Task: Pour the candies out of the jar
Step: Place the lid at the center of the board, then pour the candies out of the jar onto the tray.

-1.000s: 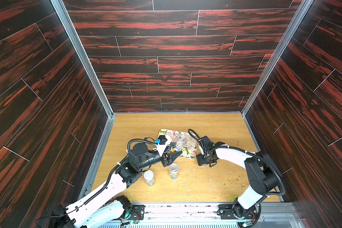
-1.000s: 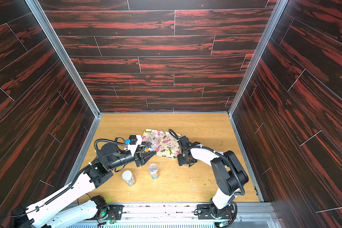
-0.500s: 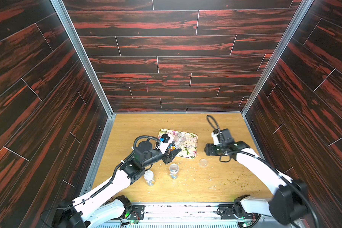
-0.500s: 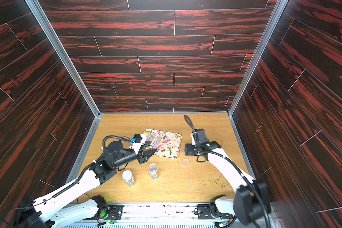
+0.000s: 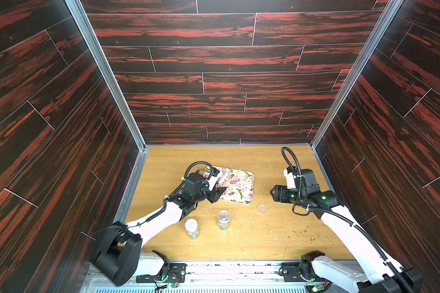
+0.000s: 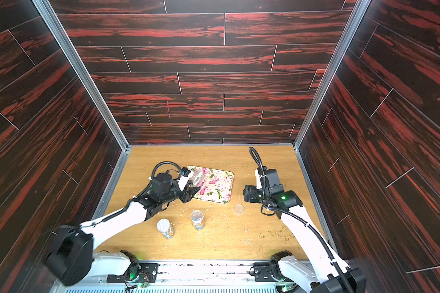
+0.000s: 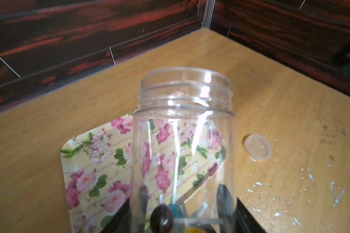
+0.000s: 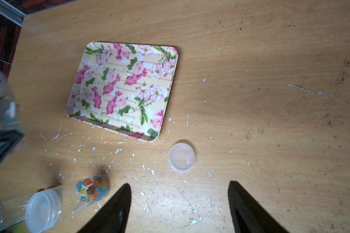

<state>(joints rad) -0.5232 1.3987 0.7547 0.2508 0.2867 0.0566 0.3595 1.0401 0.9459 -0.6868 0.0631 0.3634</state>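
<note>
Left tool (image 5: 217, 188) clamps the jar (image 5: 224, 176), arm reaching over the tray (image 5: 241, 189) edge; right tool (image 8: 179, 183) gapes empty.

We see a light wooden tabletop (image 5: 214, 162) filling the lower middle of both top views. A rectangular tray with a pink flower print (image 5: 241, 189) lies flat near the table's centre, its edges skewed to the table's own. Just off the tray's lower right corner, and apart from it, rests a round translucent plastic lid (image 5: 261, 209). Lower in the frame two small clear jars stand upright and apart: a white-capped jar (image 5: 191, 225) at left and a clear-capped jar (image 5: 223, 218) to its right. White flecks (image 8: 117, 150) litter the wood around them. Greenish crumbs (image 5: 306, 231) dot the table's lower right.
</note>
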